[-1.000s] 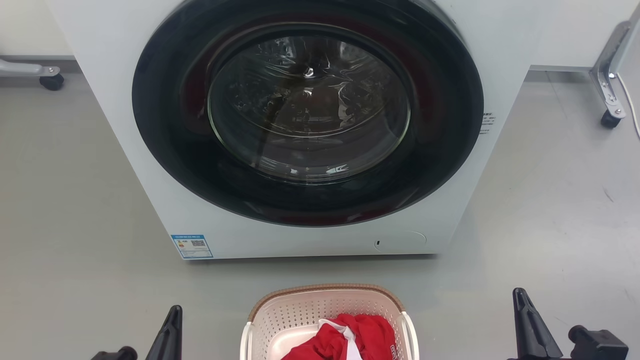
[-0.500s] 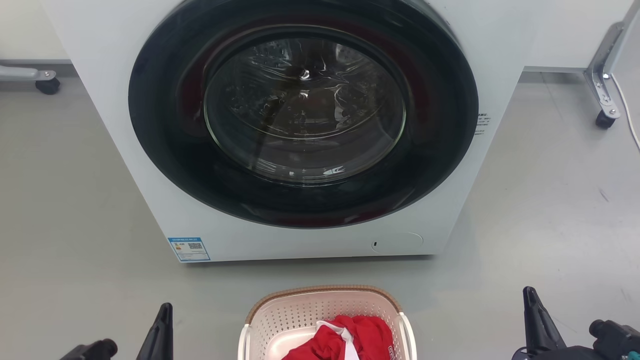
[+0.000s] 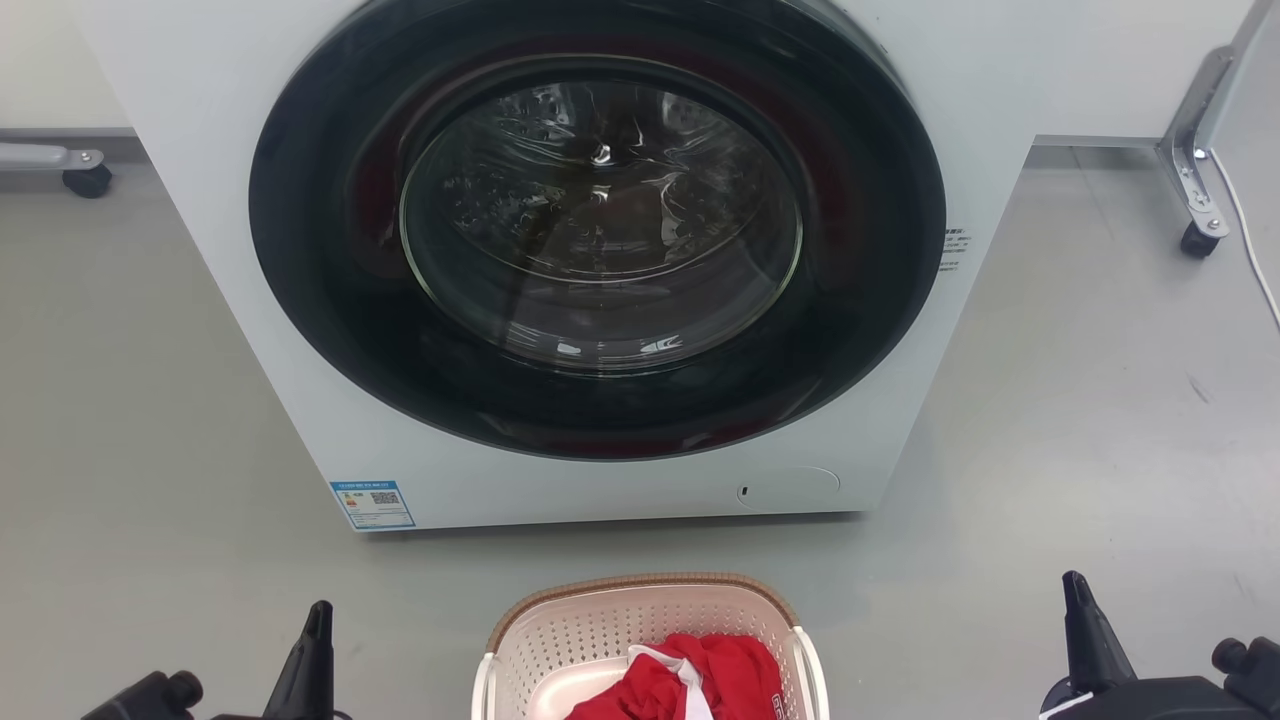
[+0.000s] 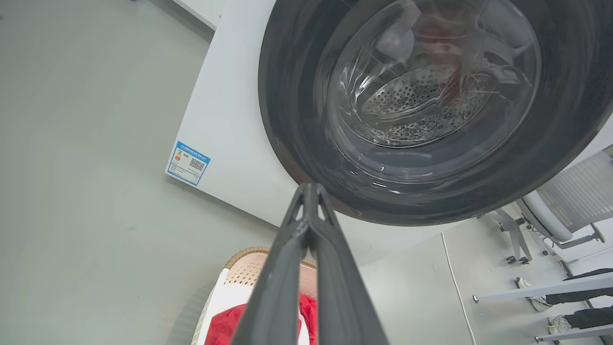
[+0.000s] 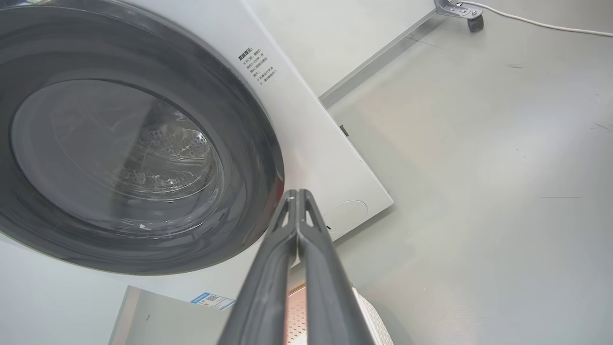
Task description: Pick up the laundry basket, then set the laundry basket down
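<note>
Here the laundry basket sat on the grey floor at the bottom middle of the head view. It was just in front of the white washing machine, with a strip of bare floor between them. Its brown woven-look rim faced the machine, its cream perforated walls showed inside, and a white handle stood at either side. A red garment with a strip of white lay bunched in it.

The left gripper rose at the lower left of that view, well apart from the basket's left handle. The left wrist view showed its two dark fingers pressed together tip to tip, closed upon themselves. The basket's rim and the red cloth lay beneath them there.

The right gripper rose at the lower right, well apart from the right handle. The right wrist view showed its fingers likewise shut tight against each other. Both grippers pointed toward the machine, and neither touched the basket.

The machine's round dark door had a glass centre, and the perforated drum showed through it. A blue label sat at the lower left corner of the front, and a round flap at the lower right. A metal frame on a caster stood at the far right with a white cable beside it. In the left wrist view a pale chair and a person's shoes were at the right edge
</note>
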### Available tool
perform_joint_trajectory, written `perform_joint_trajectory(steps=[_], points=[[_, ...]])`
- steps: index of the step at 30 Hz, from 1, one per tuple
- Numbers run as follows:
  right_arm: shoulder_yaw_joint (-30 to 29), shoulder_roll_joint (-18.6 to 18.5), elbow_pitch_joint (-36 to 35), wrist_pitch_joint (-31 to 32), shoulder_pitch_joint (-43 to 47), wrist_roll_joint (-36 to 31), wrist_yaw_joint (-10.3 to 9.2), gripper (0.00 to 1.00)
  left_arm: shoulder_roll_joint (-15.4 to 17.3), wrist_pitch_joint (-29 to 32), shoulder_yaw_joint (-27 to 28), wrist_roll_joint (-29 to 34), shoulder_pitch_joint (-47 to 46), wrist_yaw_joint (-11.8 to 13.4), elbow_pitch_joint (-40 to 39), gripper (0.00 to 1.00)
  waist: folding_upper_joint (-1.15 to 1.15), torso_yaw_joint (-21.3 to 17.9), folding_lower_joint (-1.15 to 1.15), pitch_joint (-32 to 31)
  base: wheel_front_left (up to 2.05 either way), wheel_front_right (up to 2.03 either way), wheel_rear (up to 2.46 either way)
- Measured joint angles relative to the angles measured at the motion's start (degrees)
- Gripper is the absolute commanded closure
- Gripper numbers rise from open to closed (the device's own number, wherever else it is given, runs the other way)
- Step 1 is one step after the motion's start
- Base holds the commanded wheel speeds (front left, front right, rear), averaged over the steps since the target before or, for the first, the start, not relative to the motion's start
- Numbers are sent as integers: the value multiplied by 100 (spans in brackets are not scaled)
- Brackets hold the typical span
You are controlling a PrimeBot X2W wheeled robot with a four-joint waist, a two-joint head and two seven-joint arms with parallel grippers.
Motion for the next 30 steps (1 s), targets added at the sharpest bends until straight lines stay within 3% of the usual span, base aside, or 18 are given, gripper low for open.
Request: perform_joint_trajectory(steps=[30], points=[[-595, 198, 460, 494, -363, 2292, 409, 100, -386, 550, 658, -1986, -384, -405, 446, 100, 0, -105, 0, -65, 0, 0, 0]])
